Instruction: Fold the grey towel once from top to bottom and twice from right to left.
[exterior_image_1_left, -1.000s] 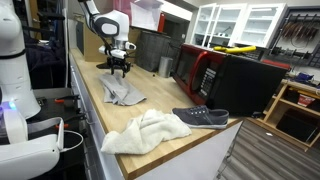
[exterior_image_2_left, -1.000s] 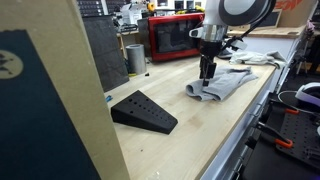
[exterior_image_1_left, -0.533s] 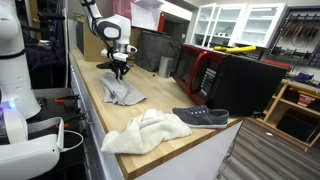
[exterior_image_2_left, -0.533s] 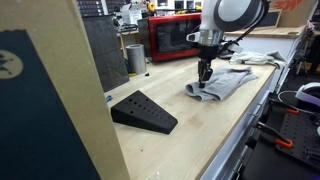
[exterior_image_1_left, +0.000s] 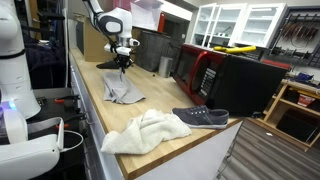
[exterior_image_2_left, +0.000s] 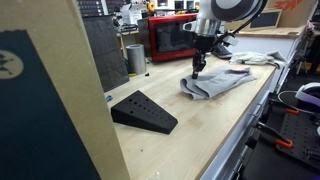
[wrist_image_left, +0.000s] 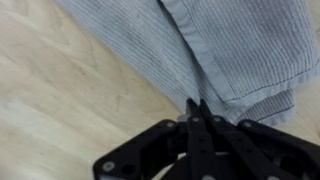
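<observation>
Wooden worktop (exterior_image_1_left: 93, 112) is shown in both exterior views, with the grey towel (exterior_image_1_left: 124, 93) laid rumpled on it near the red microwave (exterior_image_2_left: 175, 38). The arm is held reaching straight down, wrist vertical, and the gripper (exterior_image_2_left: 196, 71) is clenched on 1 lifted towel edge.

No legible text in any view.
- Dark panel (exterior_image_2_left: 40, 120), left foreground: pale mark at its left edge, possibly a logo, unreadable.
- Orange-red strip (exterior_image_2_left: 300, 8), upper right corner: too blurred to read.
- Red microwave (exterior_image_2_left: 170, 38), upper centre: front markings too small.
</observation>
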